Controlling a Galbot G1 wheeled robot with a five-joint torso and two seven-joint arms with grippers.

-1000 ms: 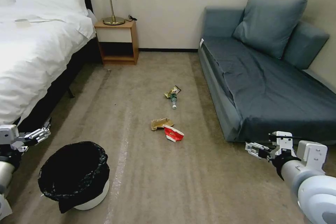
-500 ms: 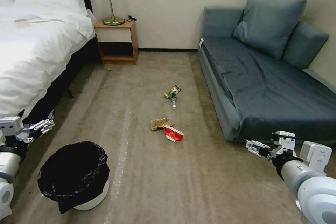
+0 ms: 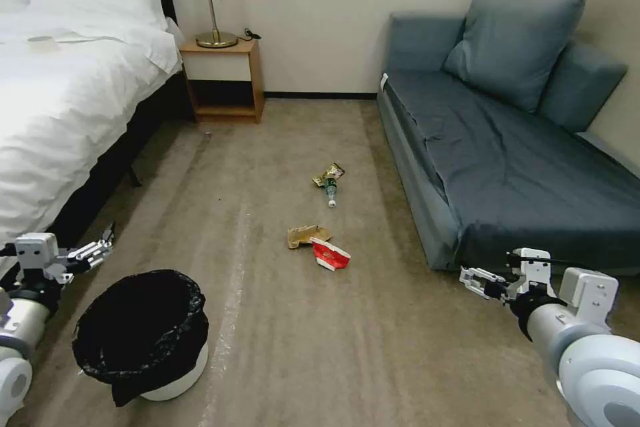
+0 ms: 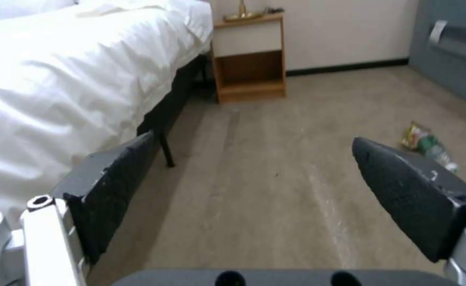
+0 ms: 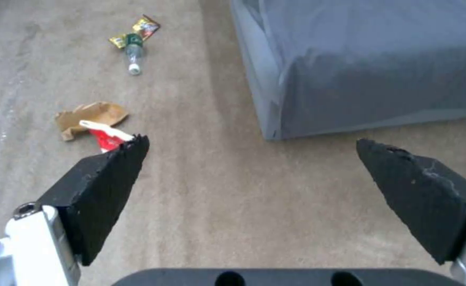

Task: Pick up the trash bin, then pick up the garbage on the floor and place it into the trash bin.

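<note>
— Where's the trash bin?

— Lower left of the head view: the trash bin (image 3: 143, 337) stands on the carpet (image 3: 300, 347), its black bag (image 3: 137, 320) draped over the rim. The left gripper (image 3: 100, 250) hovers just above and left of it, fingers spread, beside the bed (image 3: 60, 100).

— And the litter?

— Mid-frame: crumpled brown paper bag (image 3: 303, 235) touching the red-and-white carton (image 3: 330, 255); farther up, the bottle (image 3: 331, 191) against the gold snack wrapper (image 3: 329, 173).

— Right side?

— The right gripper (image 3: 472, 278) hangs at lower right, fingers spread, holding nothing, near the sofa (image 3: 507, 167) corner.
</note>
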